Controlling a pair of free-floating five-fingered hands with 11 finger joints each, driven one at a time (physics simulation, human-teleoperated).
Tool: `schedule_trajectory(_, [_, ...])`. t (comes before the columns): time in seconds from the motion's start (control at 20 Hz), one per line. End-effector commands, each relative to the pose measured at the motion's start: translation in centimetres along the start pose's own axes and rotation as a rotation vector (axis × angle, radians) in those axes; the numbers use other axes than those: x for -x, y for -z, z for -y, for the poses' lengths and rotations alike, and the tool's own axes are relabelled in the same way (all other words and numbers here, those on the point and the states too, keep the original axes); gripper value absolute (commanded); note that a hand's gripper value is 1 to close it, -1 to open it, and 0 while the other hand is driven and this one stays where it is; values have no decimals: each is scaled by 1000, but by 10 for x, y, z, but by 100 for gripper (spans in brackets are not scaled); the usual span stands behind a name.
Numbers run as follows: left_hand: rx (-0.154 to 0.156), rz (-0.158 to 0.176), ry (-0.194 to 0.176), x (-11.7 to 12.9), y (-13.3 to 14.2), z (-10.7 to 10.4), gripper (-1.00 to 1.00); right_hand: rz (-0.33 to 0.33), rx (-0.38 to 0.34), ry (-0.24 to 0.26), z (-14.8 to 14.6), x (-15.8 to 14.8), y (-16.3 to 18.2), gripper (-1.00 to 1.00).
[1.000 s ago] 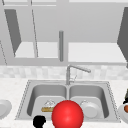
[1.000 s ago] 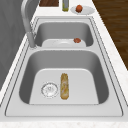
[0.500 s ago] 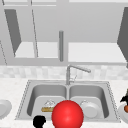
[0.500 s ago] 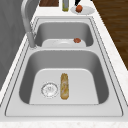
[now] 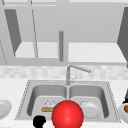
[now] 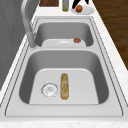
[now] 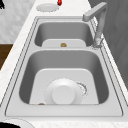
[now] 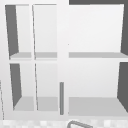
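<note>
Front view showed the left hand (image 5: 39,121) low at the sink's (image 5: 25,97) front edge (fingers' state impossible to tell), beside a red ball (image 5: 67,115); the right hand (image 5: 125,100) hovered over a desk plate (image 5: 121,111).

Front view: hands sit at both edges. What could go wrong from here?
1. The red ball covers part of both basins of the sink, so the left hand beside it may be hard to track there.
2. The right hand is close over the counter plate with a round reddish item. A bump might roll it off, or tip the bottle beside it.
</note>
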Motion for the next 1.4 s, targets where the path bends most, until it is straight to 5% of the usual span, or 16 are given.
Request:
schedule_trajectory(0.0, [0, 0, 0, 0, 0, 0, 0, 6, 2, 6, -5, 10, 3, -100])
schedule_trajectory(0.35, [0, 0, 0, 0, 0, 0, 0, -43, -21, -13, -3, 10, 19, -100])
schedule_trajectory(1.35, [0, 0, 0, 0, 0, 0, 0, -45, -27, -30, -16, 10, 44, -100])
